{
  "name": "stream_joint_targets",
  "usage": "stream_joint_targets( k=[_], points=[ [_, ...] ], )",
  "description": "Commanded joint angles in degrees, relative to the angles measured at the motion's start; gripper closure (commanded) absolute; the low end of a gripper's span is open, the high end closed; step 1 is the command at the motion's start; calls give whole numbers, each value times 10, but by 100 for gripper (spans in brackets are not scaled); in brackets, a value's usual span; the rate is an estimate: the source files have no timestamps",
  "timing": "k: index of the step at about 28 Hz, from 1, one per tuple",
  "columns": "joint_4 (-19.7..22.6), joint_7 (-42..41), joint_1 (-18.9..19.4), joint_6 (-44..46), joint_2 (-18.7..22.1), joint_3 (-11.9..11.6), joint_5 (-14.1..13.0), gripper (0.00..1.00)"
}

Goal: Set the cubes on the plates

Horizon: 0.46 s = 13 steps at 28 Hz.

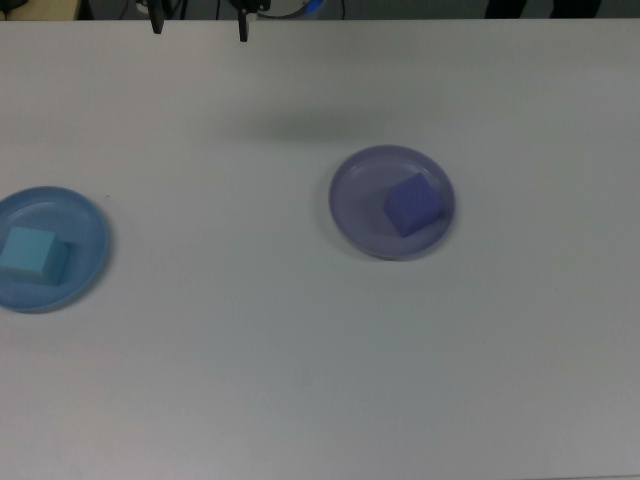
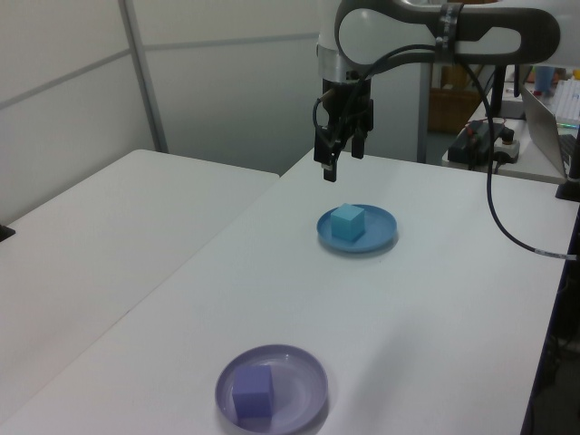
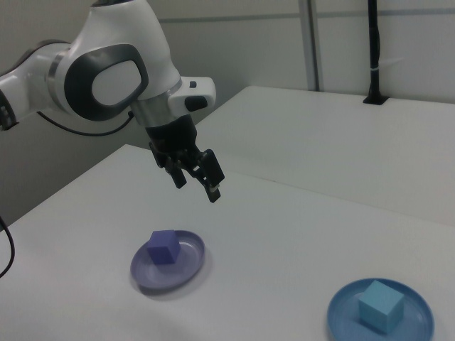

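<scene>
The light cyan cube (image 1: 30, 253) rests on the light blue plate (image 1: 85, 235) at the top view's left edge. On the lavender plate (image 1: 360, 200) near the middle sits the dark blue-purple cube (image 1: 413, 204). My gripper (image 2: 340, 161) hangs open and empty high above the table, behind and to the left of the blue plate (image 2: 385, 227) in the left view. Both cubes (image 2: 347, 222) (image 2: 253, 391) lie free of it. In the right view the gripper (image 3: 195, 182) is above and behind the lavender plate (image 3: 190, 257). Only the fingertips (image 1: 243, 28) show in the top view.
A second white table (image 2: 82, 236) stands beside this one on the left view's left, with a narrow gap between. A laptop and cables (image 2: 544, 118) are at the left view's far right. A black post (image 3: 373, 50) rises from the far table in the right view.
</scene>
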State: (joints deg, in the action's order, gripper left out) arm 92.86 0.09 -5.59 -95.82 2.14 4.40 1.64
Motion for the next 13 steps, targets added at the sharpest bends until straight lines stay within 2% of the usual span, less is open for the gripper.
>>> stream_joint_targets(
  k=[1, 13],
  points=[
    [-12, -10, 4, 13, -3, -3, -5, 0],
    [-16, -9, 4, 15, -4, -3, -8, 0]
  ],
)
